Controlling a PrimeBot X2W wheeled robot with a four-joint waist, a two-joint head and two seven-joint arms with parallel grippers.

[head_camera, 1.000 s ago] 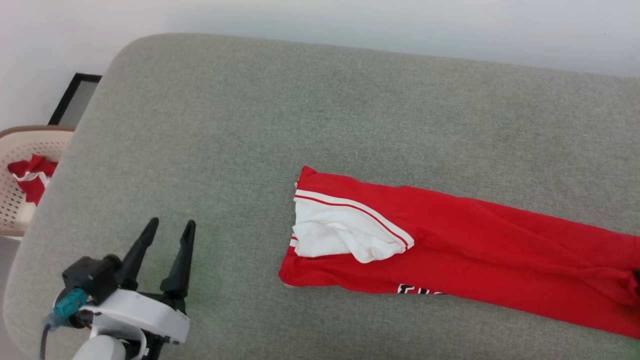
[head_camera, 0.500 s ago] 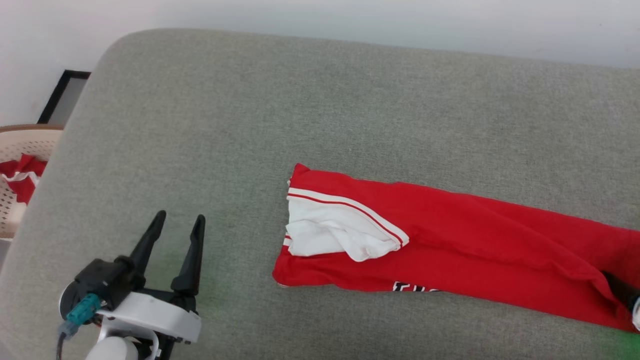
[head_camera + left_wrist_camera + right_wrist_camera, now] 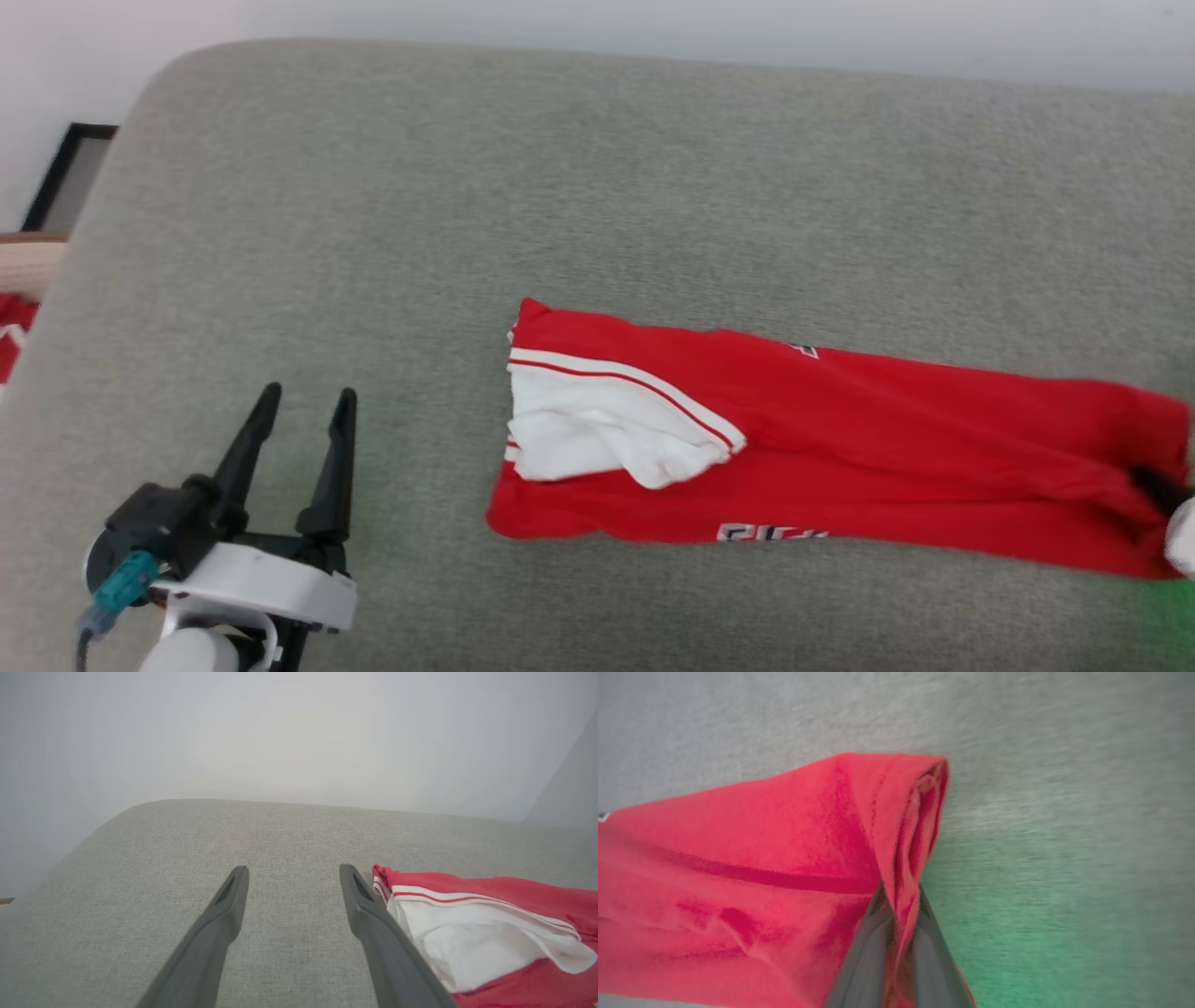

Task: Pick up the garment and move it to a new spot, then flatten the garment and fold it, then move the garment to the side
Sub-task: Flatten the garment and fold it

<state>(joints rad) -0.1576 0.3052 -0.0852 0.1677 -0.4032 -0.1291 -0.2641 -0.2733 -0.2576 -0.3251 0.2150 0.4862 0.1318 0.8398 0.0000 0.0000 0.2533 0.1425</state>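
The garment [image 3: 840,448], a red jersey with a white striped sleeve folded over its left end, lies in a long band across the grey cushion [image 3: 560,187]. Block lettering shows at its near edge. At the band's right end my right gripper [image 3: 1153,485] is shut on the red cloth; in the right wrist view its two fingers pinch a fold of the garment [image 3: 784,858] between them. My left gripper [image 3: 301,415] stands open over bare cushion, left of the garment. In the left wrist view the left gripper [image 3: 292,877] holds nothing, with the garment [image 3: 490,933] just right of it.
The cushion's rounded left edge drops off beside a pale basket [image 3: 28,266] holding a red cloth scrap [image 3: 11,331]. A dark frame [image 3: 70,173] leans on the white wall behind. Wide bare cushion lies behind and left of the garment.
My right gripper has closed on the garment's right end, which now bunches. The head view has shifted right, so the basket slid toward the left edge. The left gripper stays open.
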